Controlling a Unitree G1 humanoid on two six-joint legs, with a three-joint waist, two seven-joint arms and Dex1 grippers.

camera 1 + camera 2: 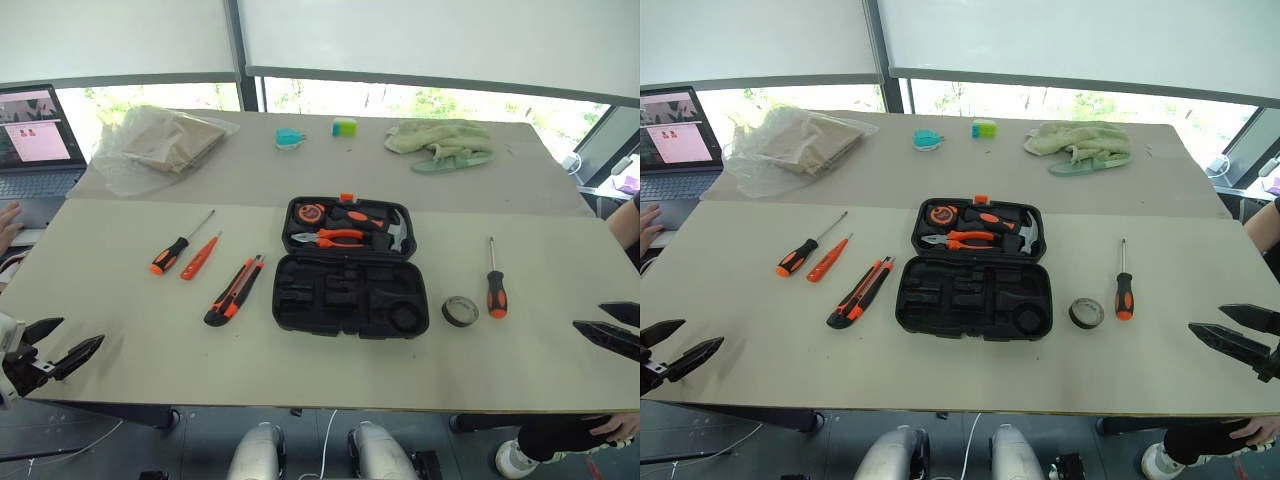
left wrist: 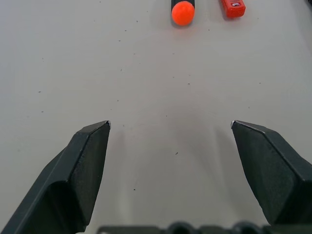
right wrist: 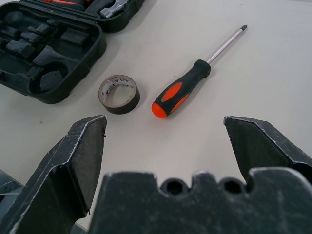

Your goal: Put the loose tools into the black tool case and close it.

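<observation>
With both the left pincer (image 1: 52,349) and the right pincer (image 1: 618,326) released and empty, the black tool case (image 1: 350,281) lies open between them on the bench (image 1: 130,330), and the tape roll (image 3: 119,93) and screwdriver (image 3: 185,86) just ahead of the right one could skid away under a shallow grab.

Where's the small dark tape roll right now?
In the head views, the small dark tape roll lies on the table right of the open black plastic tool case, just left of the orange-black-handled screwdriver, apart from both.

tool case (image 1: 350,292) mid-table (image 1: 120,330); knife (image 1: 235,289) left; tape roll (image 1: 460,311) right
</observation>
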